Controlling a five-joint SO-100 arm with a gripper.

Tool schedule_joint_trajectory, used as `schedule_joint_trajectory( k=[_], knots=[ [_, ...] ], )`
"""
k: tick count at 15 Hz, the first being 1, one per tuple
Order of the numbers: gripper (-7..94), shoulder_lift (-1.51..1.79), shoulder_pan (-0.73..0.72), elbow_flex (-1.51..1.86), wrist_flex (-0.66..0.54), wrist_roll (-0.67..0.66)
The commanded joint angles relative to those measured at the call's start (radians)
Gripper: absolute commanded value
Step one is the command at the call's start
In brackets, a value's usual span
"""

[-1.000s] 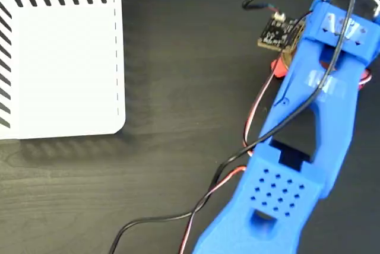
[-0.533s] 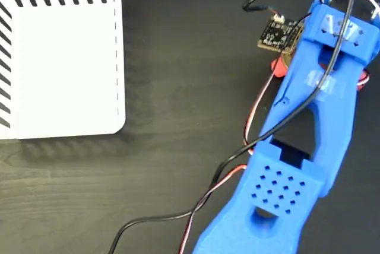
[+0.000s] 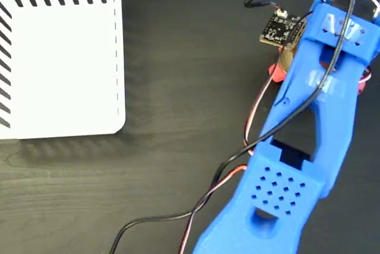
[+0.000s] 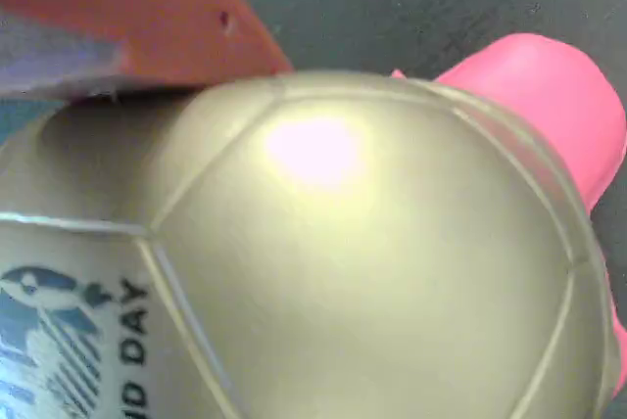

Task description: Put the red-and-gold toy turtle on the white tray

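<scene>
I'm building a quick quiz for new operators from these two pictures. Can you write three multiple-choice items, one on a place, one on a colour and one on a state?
1. Where is the tray in the fixed view?
A. top left
B. bottom right
C. centre

2. What colour is the turtle shell in the wrist view?
A. green
B. gold
C. blue

3. Is the turtle on the tray?
A. yes, in its middle
B. yes, at its edge
C. no, it is away from the tray

Answers:
1 A: the white tray fills that corner.
2 B: a shiny gold dome fills the view.
3 C: its red parts show under the arm at the right, and nothing lies on the tray.
</scene>
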Motion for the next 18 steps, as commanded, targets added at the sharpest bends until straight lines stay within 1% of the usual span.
schedule_joint_trajectory(
  k=[1,6,11,13,15,18],
  knots=[
    [0,0.137,0.006,0.038,0.005,0.014],
    [0,0.468,0.018,0.155,0.012,0.025],
    [0,0.571,-0.015,0.244,0.018,0.023],
    [0,0.640,-0.117,0.276,0.015,0.041],
    [0,0.733,-0.261,0.275,0.012,0.071],
    [0,0.825,-0.512,0.345,-0.092,0.127]
  ],
)
